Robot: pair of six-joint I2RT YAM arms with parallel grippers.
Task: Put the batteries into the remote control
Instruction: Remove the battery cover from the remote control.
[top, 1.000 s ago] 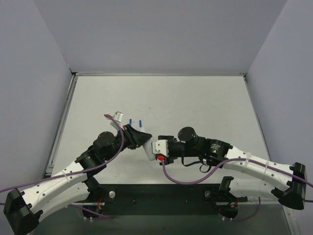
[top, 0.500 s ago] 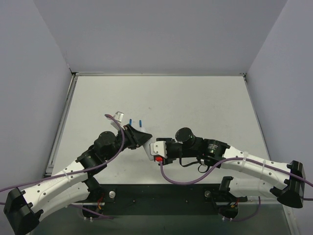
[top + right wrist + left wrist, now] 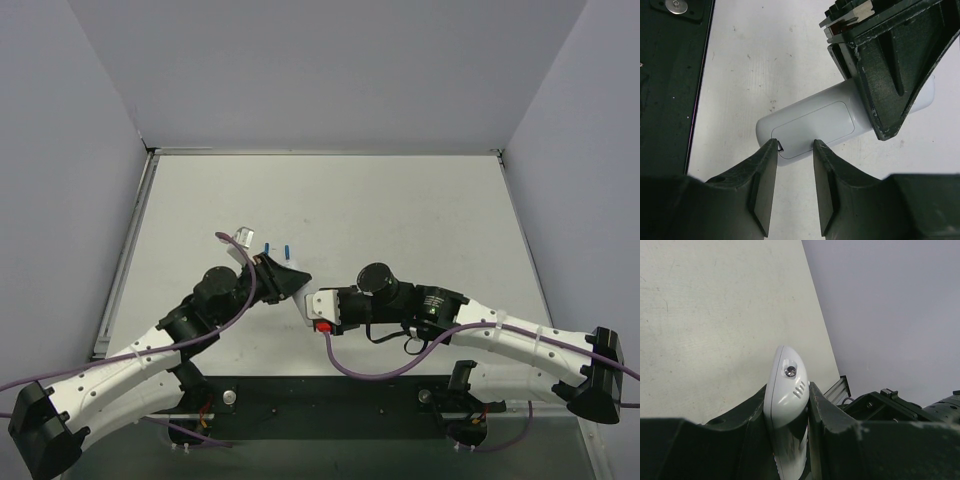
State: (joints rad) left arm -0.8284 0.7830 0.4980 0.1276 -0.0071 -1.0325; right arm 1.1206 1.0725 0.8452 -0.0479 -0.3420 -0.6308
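Note:
My left gripper (image 3: 286,281) is shut on the white remote control (image 3: 303,305), which it holds on edge over the table; in the left wrist view the remote (image 3: 786,390) is pinched between both fingers (image 3: 830,422). In the right wrist view the remote's plain back (image 3: 815,122) faces me, with the outline of the battery cover on it. My right gripper (image 3: 795,150) is partly open, with its tips at the remote's free end and one tip by the cover's notch. Two blue batteries (image 3: 277,247) lie on the table beyond the left gripper.
The left gripper's dark finger (image 3: 890,65) covers the middle of the remote. The black base plate (image 3: 670,75) runs along the near table edge. Grey walls enclose the white table (image 3: 400,210).
My right gripper has partly closed at the remote's free end. The left arm has shifted slightly and still holds the remote.

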